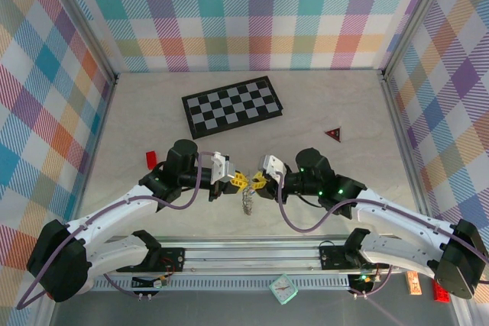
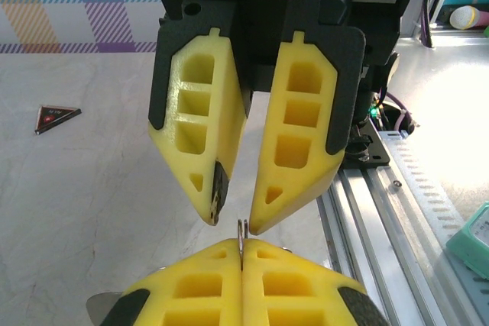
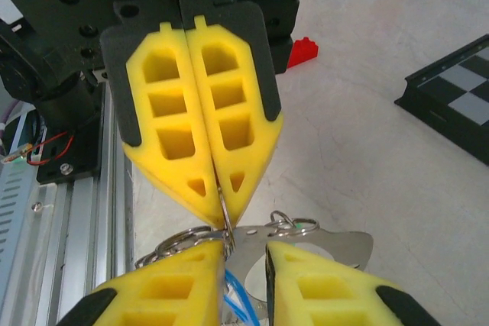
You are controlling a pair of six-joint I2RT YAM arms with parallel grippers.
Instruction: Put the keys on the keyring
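Left gripper [image 3: 227,215]: pinched shut on the keyring [image 3: 222,202] wire.
Right gripper [image 2: 233,223]: jaws slightly apart, tips facing it.
Right wrist view: rings and silver plate [image 3: 336,246] dangle below; overhead, the left gripper's closed yellow jaws.
Pose: both bent inward, meeting over the table [image 1: 344,112] near its front edge.

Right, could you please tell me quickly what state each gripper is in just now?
Left gripper: closed, pinching the keyring wire.
Right gripper: jaws apart, nothing seen gripped between them.
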